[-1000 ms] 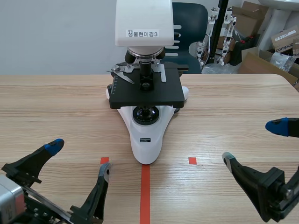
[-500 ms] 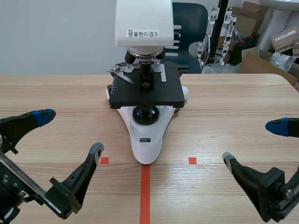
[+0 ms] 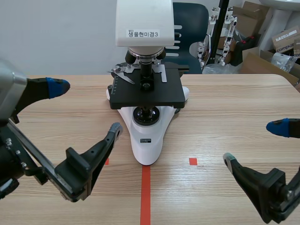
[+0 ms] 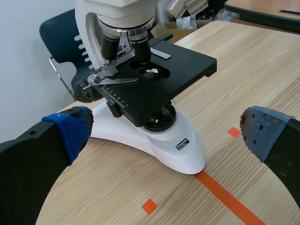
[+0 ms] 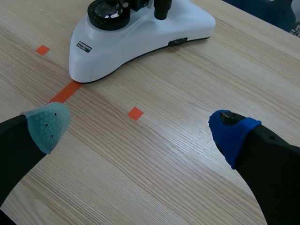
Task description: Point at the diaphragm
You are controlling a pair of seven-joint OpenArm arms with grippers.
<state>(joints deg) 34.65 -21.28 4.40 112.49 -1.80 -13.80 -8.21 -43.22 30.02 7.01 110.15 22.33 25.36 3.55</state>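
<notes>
1. Wooden table point(image 3: 234, 93), cardboard boxes point(image 3: 265, 63) behind; microscope point(image 3: 146, 96) centred.
2. Diaphragm point(image 4: 159, 117) tucked under black stage point(image 4: 187, 65), above white base point(image 4: 159, 143).
3. Probably rigid yet delicate: best approached lightly from the side, no gripping.
4. Left jaws spread wide, empty, beside microscope; right jaws likewise, well apart.

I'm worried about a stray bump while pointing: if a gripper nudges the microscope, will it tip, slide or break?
Probably hard to tip: the microscope stands on a wide white base. Its big head sits high, so a push up there seems riskier. The thin metal clip on the stage looks easily bent.
</notes>
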